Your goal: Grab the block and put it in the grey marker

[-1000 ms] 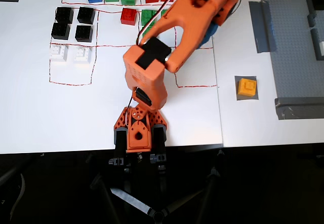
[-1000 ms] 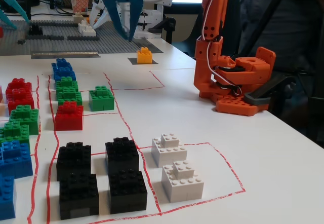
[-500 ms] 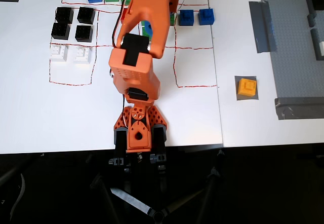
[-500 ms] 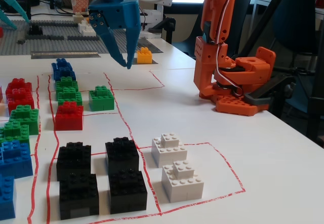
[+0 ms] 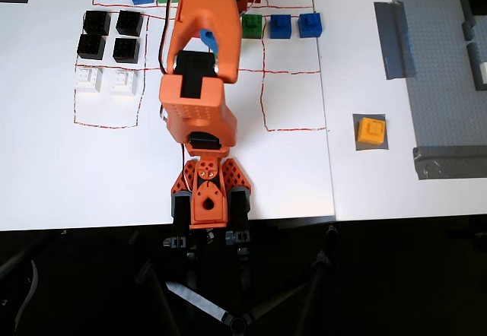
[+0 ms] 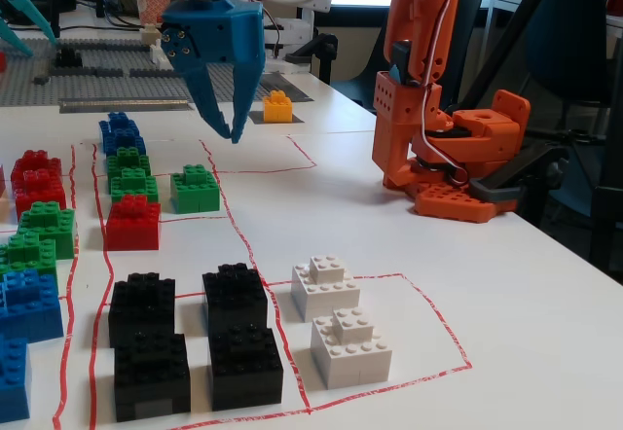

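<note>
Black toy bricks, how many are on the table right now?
4, in a two-by-two cluster inside a red outline beside the white bricks: black toy bricks at and. The overhead view also shows four; none seem hidden.

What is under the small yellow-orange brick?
The yellow-orange studded toy brick sits on a flat dark grey square patch; only the patch's edges show, its middle is covered.

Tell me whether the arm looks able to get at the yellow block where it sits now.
Probably yes. The block sits alone on the grey marker, with bare table around it. The gripper hangs empty over the sorted bricks, jaws shut, and nothing stands between them in the fixed view.
</note>
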